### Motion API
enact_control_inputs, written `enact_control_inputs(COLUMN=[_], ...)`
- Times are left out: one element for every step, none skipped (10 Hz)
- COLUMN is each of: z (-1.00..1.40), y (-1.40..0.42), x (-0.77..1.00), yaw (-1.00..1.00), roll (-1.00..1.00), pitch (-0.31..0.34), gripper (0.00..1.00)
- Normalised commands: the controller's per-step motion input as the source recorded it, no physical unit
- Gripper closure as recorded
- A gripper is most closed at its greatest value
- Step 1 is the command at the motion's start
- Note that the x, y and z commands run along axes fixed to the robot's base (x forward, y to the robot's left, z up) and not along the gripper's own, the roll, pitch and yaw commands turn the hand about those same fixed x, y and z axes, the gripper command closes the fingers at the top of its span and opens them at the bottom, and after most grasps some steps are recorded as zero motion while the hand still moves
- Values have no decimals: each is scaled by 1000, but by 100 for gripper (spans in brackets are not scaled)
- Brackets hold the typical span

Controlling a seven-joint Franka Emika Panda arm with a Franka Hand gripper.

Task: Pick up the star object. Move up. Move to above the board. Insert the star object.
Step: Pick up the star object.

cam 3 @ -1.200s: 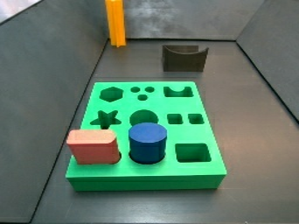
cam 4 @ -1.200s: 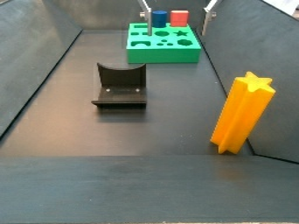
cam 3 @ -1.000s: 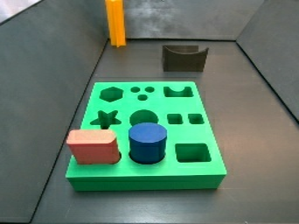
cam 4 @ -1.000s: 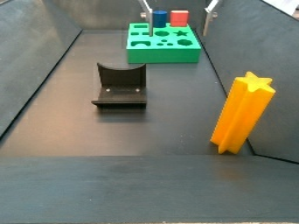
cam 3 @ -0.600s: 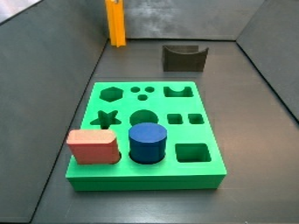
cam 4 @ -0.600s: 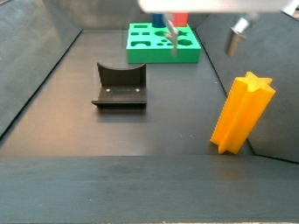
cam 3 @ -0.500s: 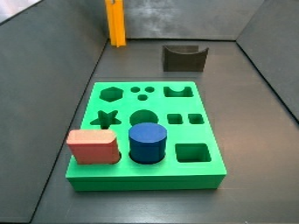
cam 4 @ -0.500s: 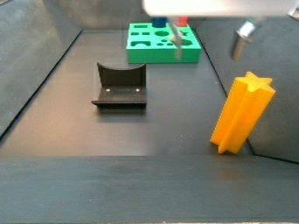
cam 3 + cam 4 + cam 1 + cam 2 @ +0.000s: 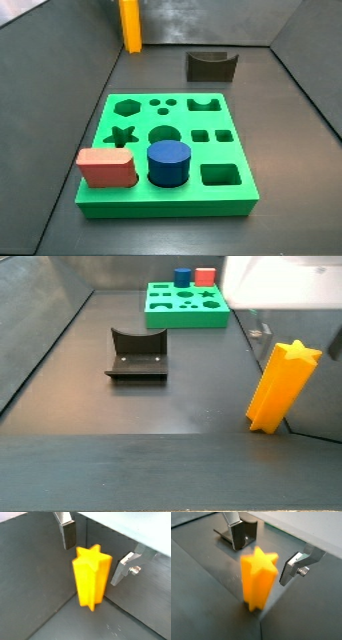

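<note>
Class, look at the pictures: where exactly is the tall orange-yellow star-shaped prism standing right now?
The tall orange-yellow star-shaped prism stands upright on the dark floor beside the grey wall, far from the green board; in both wrist views the open gripper straddles its top, not touching.

1. Both wrist views look down past the gripper (image 9: 99, 553) at close range; the star object (image 9: 91, 576) stands between its spread fingers.
2. A side view looks along the floor, star object (image 9: 282, 384) near, board (image 9: 186, 307) far.
3. A side view faces the opposite way, board (image 9: 166, 150) nearest; gripper probably out of frame.
</note>
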Motion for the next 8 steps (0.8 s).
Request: enact_control_inputs(z=[-331,-629,-774,-743,0,0,0,0], y=[-29,-109,-66,0,0,0,0,0], x=[0,0,26,83,0,0,0,0], yaw=[0,0,0,0,0,0,0,0], roll=[0,0,0,0,0,0,0,0], pitch=[-69,-156,-179,-159,0,0,0,0], gripper=[0,0,0,0,0,100,100,100])
